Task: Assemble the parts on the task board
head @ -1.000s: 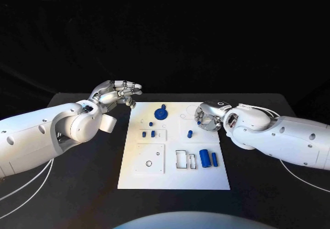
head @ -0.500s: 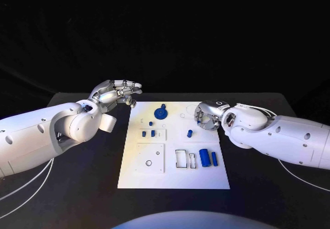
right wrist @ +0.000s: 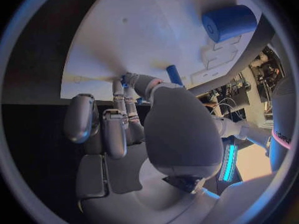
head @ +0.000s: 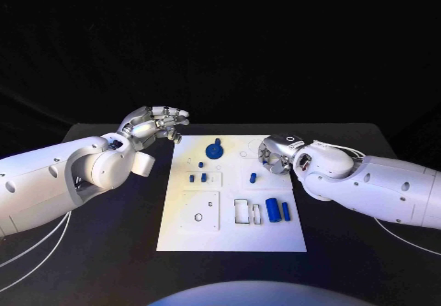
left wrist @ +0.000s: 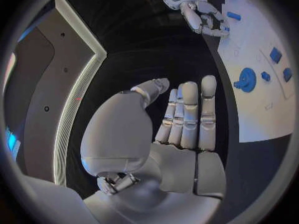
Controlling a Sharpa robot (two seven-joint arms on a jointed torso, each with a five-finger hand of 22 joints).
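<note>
The black worktop (head: 110, 255) carried the white task board (head: 276, 236) at its middle, with both white arms reaching in from either side. The right hand (head: 276, 155) hung over the board's right edge in its far half, fingers curled inward and down toward the white surface; in the right wrist view its fingertips (right wrist: 127, 79) sat close to the board beside a small blue peg (right wrist: 175, 75), but contact or a pinch could not be made out. The left hand (head: 156, 123) hovered above the worktop just off the board's far left corner, apart from every part, its fingers (left wrist: 190, 109) lying straight and side by side with the thumb bent across; it held nothing.

On the board, a blue gear-like disc (head: 215, 151) stood in the far half, between the two hands and nearer the left one. Nearer, a large blue cylinder (head: 273, 209) lay near the right edge with a thinner blue pin (head: 286, 211) just beside it on the right, and two empty rectangular slots (head: 241, 212) to their left. A small blue peg stood close to the right hand at its near-left side (head: 253, 178). Two small blue blocks (head: 197, 179) sat on the board's left side, with another tiny blue piece (head: 201, 166) just beyond them. Nothing lay between either hand and the parts.
</note>
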